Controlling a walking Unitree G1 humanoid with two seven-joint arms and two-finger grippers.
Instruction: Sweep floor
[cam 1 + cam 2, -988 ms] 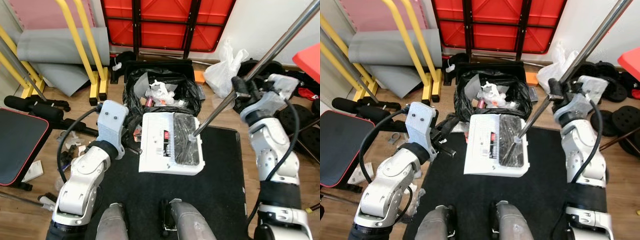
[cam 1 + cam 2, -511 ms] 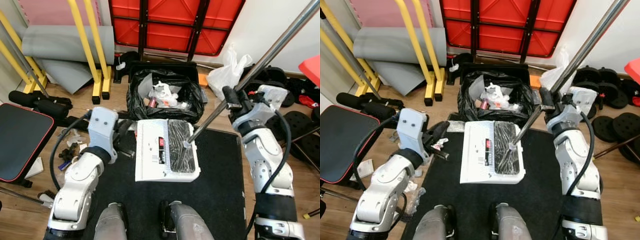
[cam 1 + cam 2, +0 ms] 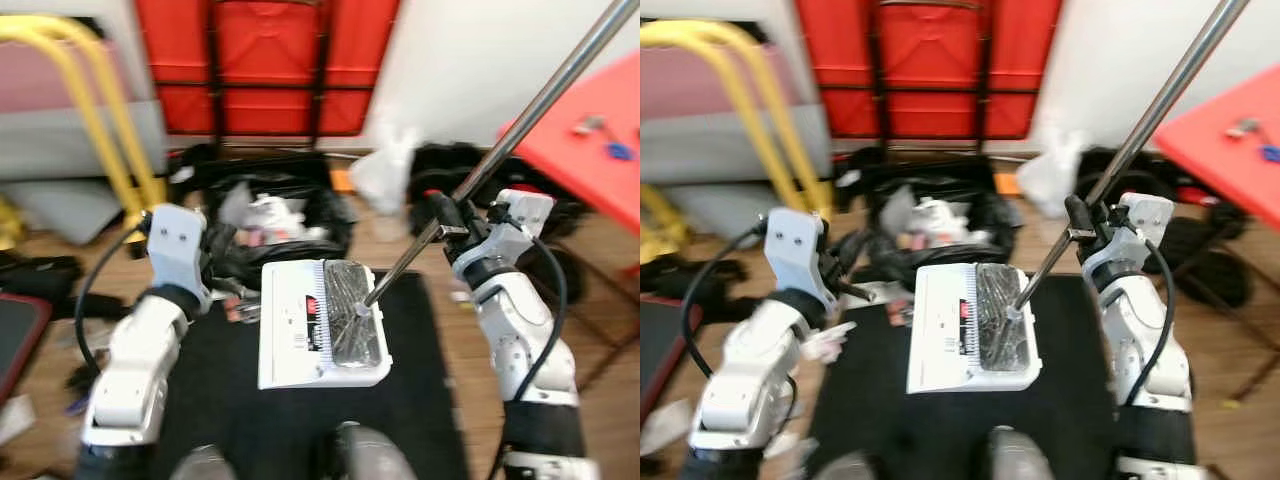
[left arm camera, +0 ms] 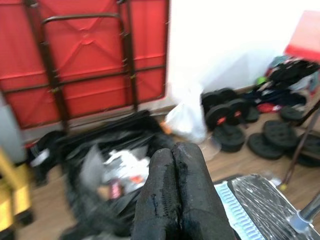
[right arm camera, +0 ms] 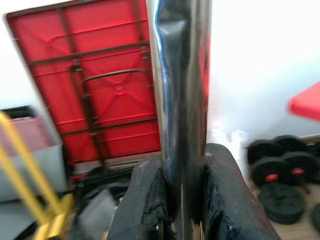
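Note:
My right gripper [image 3: 440, 222] is shut on the broom's shiny metal pole [image 3: 520, 120], which slants up to the right; its fingers [image 5: 145, 200] clamp the pole from both sides. The dark broom head [image 3: 352, 320] rests in a white dustpan [image 3: 295, 335] on the black mat [image 3: 420, 400] before my feet. My left gripper [image 3: 222, 262] hovers left of the dustpan, near the bin, with its fingers [image 4: 165, 190] pressed together and nothing seen between them. A bin lined with a black bag [image 3: 270, 205], holding rubbish, stands just beyond the dustpan.
A red folded table [image 3: 270, 60] leans on the back wall. A yellow frame [image 3: 90, 110] stands at the left, a white plastic bag [image 3: 385, 175] and black weight plates [image 4: 235, 130] to the right. A red tabletop [image 3: 590, 130] juts in at the right.
The whole picture has swung left and blurred, so the camera turned. The right gripper keeps its hold on the pole. The left gripper sits a little higher and farther from the dustpan.

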